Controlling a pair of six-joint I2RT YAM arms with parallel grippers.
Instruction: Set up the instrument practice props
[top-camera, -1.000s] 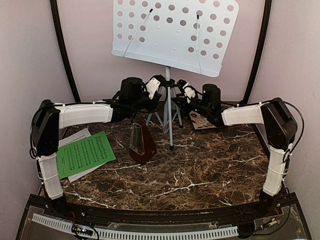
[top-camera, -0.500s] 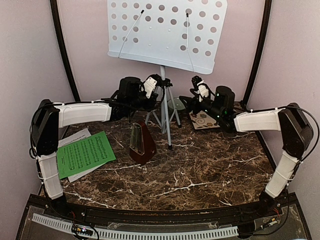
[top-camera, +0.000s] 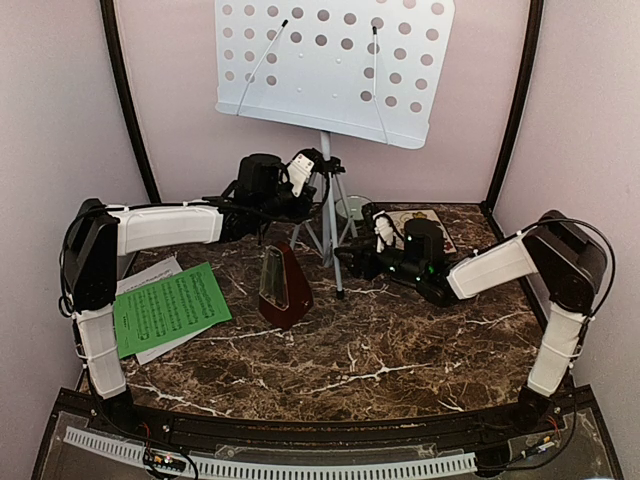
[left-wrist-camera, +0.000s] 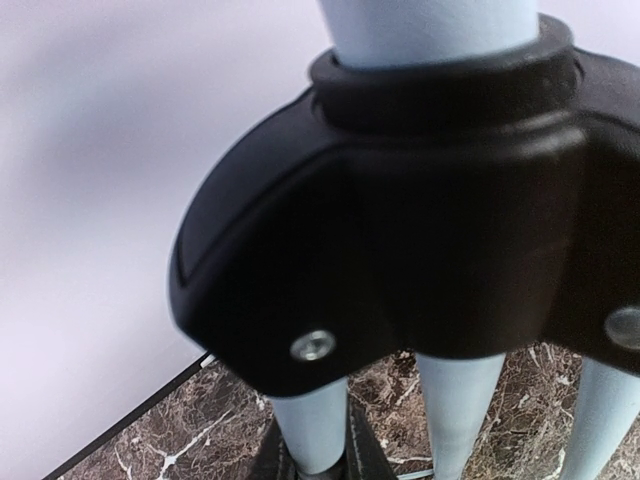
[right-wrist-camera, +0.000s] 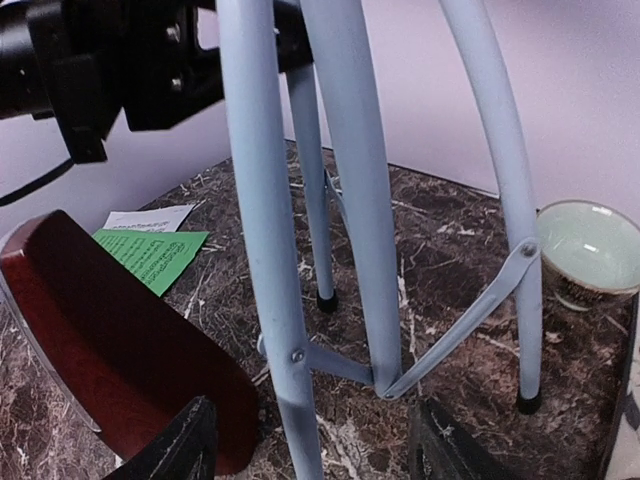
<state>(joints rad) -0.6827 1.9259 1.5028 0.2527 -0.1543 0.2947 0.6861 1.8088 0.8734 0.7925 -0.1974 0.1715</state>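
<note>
The white hole-punched music-stand desk (top-camera: 330, 65) stands at the back on pale tripod legs (top-camera: 337, 235). My left gripper (top-camera: 312, 172) is shut on the stand just below its black hub (left-wrist-camera: 400, 200), with one pale leg (left-wrist-camera: 315, 430) between the fingers. My right gripper (top-camera: 350, 262) is open and low by the table, its fingertips (right-wrist-camera: 185, 440) either side of the front leg (right-wrist-camera: 265, 250) without touching it. The dark red-brown metronome (top-camera: 283, 290) stands left of the legs and shows in the right wrist view (right-wrist-camera: 110, 340). Green and white music sheets (top-camera: 170, 305) lie flat at the left.
A small pale-green bowl (top-camera: 353, 208) sits behind the tripod, right of its legs in the right wrist view (right-wrist-camera: 590, 250). A flower-patterned tile (top-camera: 425, 218) lies at the back right. Black frame posts (top-camera: 130, 110) and pink walls close in the marble table (top-camera: 380, 350).
The stand shifted left and straightened in my left gripper. My right gripper left the stand's hub, swung out right, then dropped low to the front leg.
</note>
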